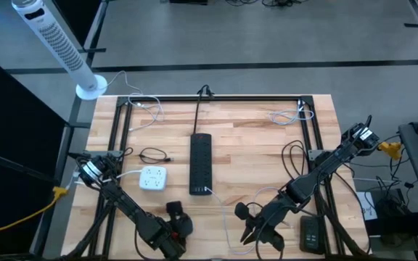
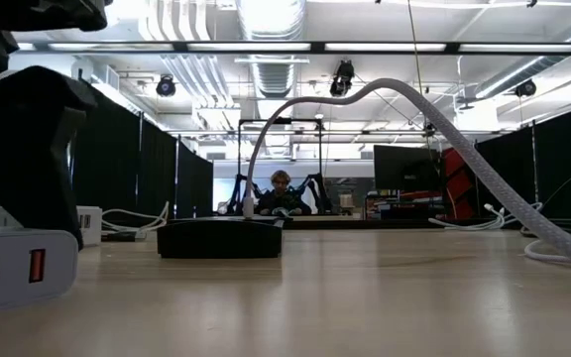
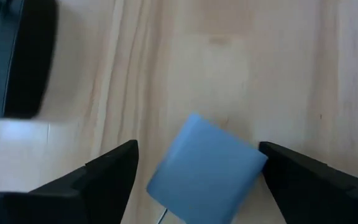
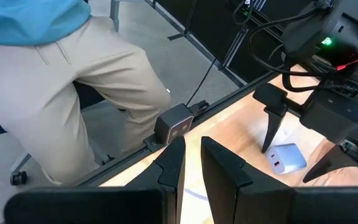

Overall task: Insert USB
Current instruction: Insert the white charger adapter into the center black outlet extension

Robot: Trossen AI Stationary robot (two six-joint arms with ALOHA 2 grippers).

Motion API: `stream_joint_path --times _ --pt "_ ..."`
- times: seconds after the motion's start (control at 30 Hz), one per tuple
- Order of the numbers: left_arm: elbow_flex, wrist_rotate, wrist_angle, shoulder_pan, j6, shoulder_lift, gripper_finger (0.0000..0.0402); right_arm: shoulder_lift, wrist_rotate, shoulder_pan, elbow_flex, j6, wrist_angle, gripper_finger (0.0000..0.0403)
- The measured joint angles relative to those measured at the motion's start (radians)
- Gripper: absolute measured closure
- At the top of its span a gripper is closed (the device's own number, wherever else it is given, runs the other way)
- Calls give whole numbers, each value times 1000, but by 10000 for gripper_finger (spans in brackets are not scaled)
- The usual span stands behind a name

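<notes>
A small pale-blue USB charger (image 3: 204,171) lies flat on the wood near the table's front edge; its two orange ports (image 2: 13,268) face the low camera. My left gripper (image 3: 197,146) points steeply down over it, open, one finger on each side; whether the charger's corner touches a finger I cannot tell. In the high view the gripper (image 1: 178,219) hides the charger. A white cable (image 1: 226,217) runs from the black power strip (image 1: 200,163) toward the front edge, arching up (image 2: 385,87). My right gripper (image 4: 192,152) hovers right of it (image 1: 251,233), shut to a narrow slit, with nothing seen between its fingers.
A white outlet cube (image 1: 152,177) and a coiled black cable (image 1: 154,156) lie left of the strip. A black flat device (image 1: 310,233) sits front right. A person in beige trousers (image 4: 61,93) sits beyond the front edge, beside a small camera (image 4: 174,124).
</notes>
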Motion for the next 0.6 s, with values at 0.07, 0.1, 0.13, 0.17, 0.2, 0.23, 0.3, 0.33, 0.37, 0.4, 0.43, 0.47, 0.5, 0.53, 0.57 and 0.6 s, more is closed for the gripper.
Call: stream_joint_path --times 0.07,0.1,0.13,0.17,0.2,0.23,0.3,0.33,0.37,0.4,0.43,0.47,0.5,0.53,0.57,0.6 --pt "0 6 3 1 39 0 90 0 0 0 0 0 0 366" --pt "0 14 3 1 56 0 90 0 0 0 0 0 0 366" --pt "0 23 3 3 70 0 91 0 0 0 0 0 0 366" --pt "0 32 4 4 80 1 91 0 0 0 0 0 -1 366" --pt "0 37 5 5 88 1 91 0 0 0 0 0 -1 366" --pt "0 39 8 5 95 0 91 0 0 0 0 0 -1 366" --pt "-1 41 17 8 107 0 91 0 0 0 0 0 -1 366" --pt "-1 45 20 11 112 0 91 0 0 0 0 0 -2 366" --pt "-1 52 24 14 116 0 91 0 0 0 0 0 -2 366" --pt "-1 65 27 20 116 1 91 0 0 0 0 0 -2 366" --pt "-2 86 29 29 112 1 91 0 0 0 0 0 -1 366" --pt "-2 111 31 41 98 0 91 0 0 0 0 0 -2 366" --pt "-2 129 33 51 82 0 91 0 0 0 0 0 -2 366" --pt "-2 137 39 59 73 0 91 0 0 0 0 0 -2 366" --pt "-2 143 46 68 67 0 91 0 0 0 0 0 -2 366" --pt "-2 153 54 77 67 0 91 0 0 0 0 0 -2 366"
